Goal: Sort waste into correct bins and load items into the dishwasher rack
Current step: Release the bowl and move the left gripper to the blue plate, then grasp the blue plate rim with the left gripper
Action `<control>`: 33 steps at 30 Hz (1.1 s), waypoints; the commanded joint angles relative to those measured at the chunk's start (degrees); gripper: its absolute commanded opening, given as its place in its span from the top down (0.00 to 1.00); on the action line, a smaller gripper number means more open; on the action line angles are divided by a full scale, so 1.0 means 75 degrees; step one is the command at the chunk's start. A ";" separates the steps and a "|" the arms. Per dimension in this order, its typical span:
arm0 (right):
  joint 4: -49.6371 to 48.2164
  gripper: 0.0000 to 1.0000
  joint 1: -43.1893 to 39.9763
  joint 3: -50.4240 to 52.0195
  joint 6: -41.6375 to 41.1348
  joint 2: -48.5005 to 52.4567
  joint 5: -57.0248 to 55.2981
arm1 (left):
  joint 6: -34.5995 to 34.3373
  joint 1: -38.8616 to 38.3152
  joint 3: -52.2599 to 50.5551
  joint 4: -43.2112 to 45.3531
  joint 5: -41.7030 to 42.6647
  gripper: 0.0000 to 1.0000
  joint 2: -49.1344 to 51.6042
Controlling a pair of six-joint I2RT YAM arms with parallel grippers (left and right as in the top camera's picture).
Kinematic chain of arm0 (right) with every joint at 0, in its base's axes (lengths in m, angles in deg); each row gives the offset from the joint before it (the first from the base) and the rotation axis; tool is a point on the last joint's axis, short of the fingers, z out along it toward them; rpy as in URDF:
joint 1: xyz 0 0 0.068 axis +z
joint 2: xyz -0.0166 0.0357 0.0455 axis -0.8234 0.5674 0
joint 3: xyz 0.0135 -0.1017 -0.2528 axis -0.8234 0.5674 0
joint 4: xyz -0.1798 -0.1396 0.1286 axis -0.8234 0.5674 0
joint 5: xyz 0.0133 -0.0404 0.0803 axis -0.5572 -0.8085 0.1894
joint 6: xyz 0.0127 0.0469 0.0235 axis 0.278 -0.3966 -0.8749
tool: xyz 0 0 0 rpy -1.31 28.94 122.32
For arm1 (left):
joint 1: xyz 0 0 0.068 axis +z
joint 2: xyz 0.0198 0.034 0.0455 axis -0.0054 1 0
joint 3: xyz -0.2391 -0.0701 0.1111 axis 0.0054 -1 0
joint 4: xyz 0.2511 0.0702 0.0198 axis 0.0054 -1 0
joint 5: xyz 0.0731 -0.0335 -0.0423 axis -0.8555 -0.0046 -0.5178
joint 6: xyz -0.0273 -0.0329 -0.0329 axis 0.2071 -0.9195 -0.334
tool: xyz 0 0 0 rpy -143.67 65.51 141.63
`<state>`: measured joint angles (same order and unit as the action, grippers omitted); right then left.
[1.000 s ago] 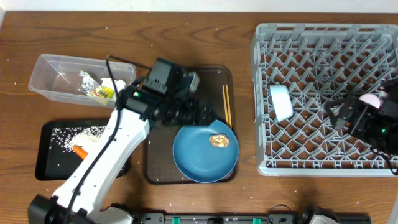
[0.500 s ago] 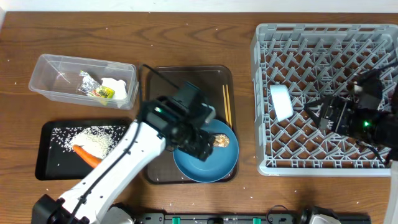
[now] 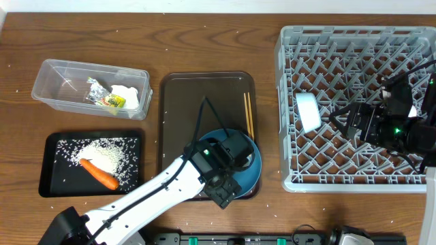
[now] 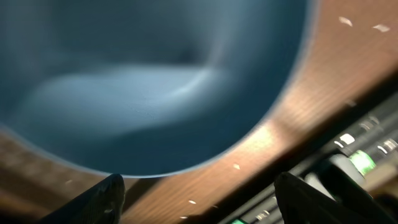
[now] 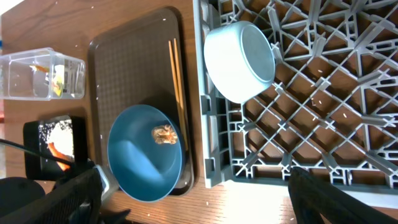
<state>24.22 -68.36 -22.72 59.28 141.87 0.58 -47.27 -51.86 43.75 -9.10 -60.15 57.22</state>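
Upper left: clear tub (image 3: 54, 82), silvery wrapper (image 3: 101, 94) and white tissue (image 3: 128, 95) contained; lower left: black tray (image 3: 54, 173), rice (image 3: 102, 151) and carrot (image 3: 100, 174) laid within; centre: brown serving tray (image 3: 204, 102), chopsticks (image 3: 248, 114) laid near right edge, blue plate (image 3: 253, 167) at lower end, morsel (image 5: 165, 134) seen on it from right wrist; left gripper (image 4: 199, 186) held over plate's lower rim, fingers (image 4: 102, 196) spread wide, nothing grasped; right: grey rack (image 3: 354, 182), light blue cup (image 3: 307, 112) lodged by left wall; right gripper (image 5: 193, 180) held above rack, spread wide, empty.

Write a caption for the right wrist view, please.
Blue plate with morsel on brown tray; light blue cup lying in grey rack.
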 commanded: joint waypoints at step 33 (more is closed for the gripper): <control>0.0029 0.09 0.0044 0.0015 0.0152 0.0012 -0.0105 | 0.0102 0.2530 -0.0044 0.0539 0.0323 0.38 0.0300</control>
<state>24.50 -68.36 -22.72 59.26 141.87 -0.02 -47.32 -32.87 43.75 -4.45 -55.78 61.50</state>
